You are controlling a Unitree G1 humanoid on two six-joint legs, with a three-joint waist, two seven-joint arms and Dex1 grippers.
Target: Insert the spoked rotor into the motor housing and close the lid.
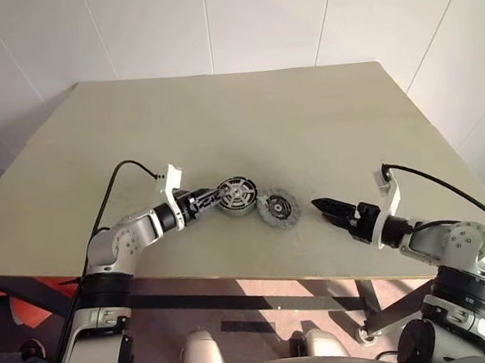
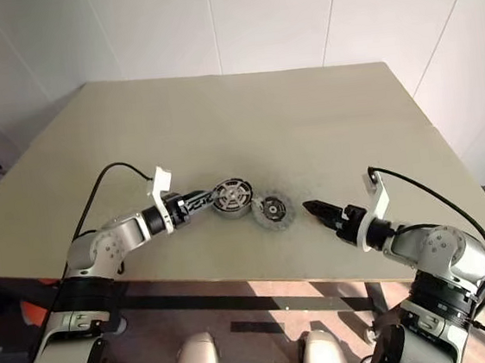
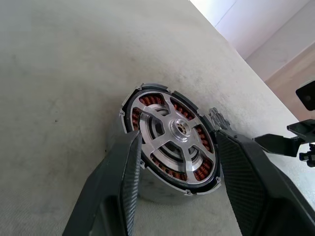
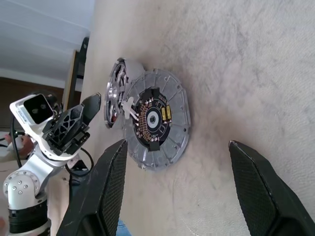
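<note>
The motor housing [image 1: 237, 196] is a short grey cup, tipped up on the table. My left gripper [image 1: 217, 196] is shut on its sides, one finger [image 3: 123, 182] on each flank. The spoked rotor [image 3: 176, 132] sits inside it, and copper-red windings show between its silver spokes. Just right of the housing is the lid [image 1: 279, 209], a grey ribbed disc with a dark centre [image 4: 152, 120]. I cannot tell whether lid and housing touch. My right gripper [image 1: 321, 204] is open and empty, pointing at the lid from a short gap to its right.
The beige table [image 1: 218, 115] stretches bare behind the parts to its far edge by the white wall. Its front edge [image 1: 261, 277] runs just below both grippers. A black cable [image 1: 124, 170] loops above my left forearm.
</note>
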